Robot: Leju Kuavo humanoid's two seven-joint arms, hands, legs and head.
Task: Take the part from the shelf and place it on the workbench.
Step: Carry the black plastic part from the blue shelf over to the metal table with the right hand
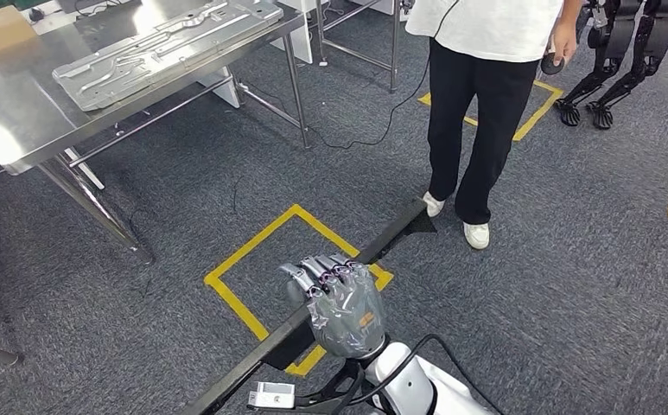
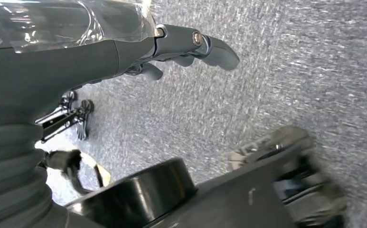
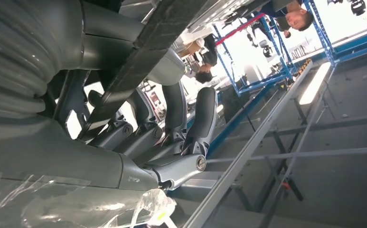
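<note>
The part is a long black bar [image 1: 399,229] held level over the grey carpet, running from the lower left up toward a person's shoes. My right hand [image 1: 339,298] grips it near its middle from above. Seen from the right wrist, the dark fingers [image 3: 198,118] curl around the same bar [image 3: 143,61]. The steel workbench [image 1: 19,112] stands at the far left, some way from the bar. My left hand [image 2: 77,52] hangs over the carpet with its fingers stretched out and nothing in it.
A large pressed metal panel [image 1: 166,47] lies on the workbench. A person [image 1: 477,104] in black trousers stands just beyond the bar's far end. A yellow tape square [image 1: 252,251] marks the floor under my hand. Another robot's legs [image 1: 624,52] stand far right. Blue racks [image 3: 324,28] rise behind.
</note>
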